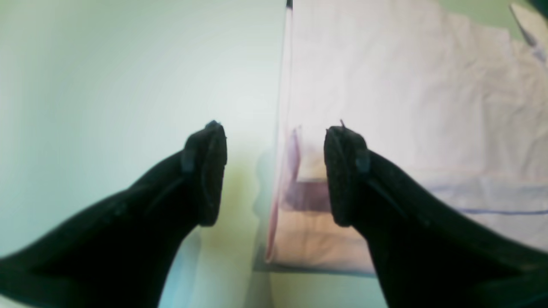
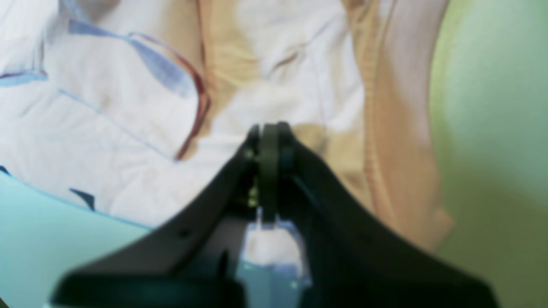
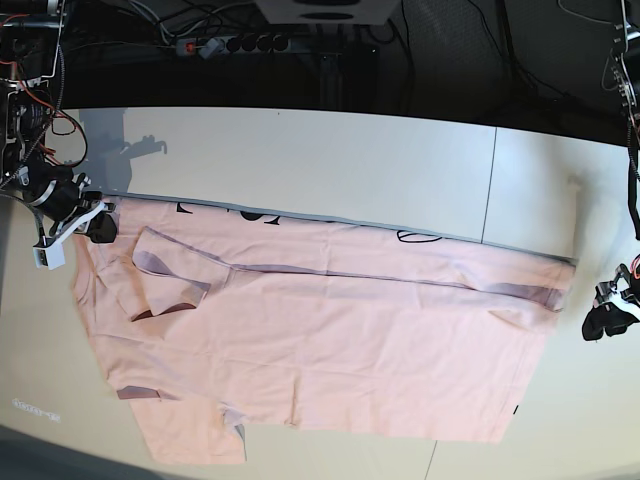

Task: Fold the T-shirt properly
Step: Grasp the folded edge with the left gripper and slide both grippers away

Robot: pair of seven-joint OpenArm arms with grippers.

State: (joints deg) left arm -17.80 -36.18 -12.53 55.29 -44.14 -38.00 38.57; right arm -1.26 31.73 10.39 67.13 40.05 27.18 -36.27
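The pale pink T-shirt lies spread flat on the white table, plain side up. Its far edge is folded over, and bits of black lettering peek out along the fold. My right gripper is at the shirt's upper left corner. In the right wrist view it is shut, with the shirt's cloth bunched at its tips. My left gripper sits just off the shirt's right edge. In the left wrist view it is open and astride the edge of the shirt, holding nothing.
A seam runs across the table on the right. Cables and a power strip lie behind the table's far edge. One sleeve is folded inward near the left end of the shirt.
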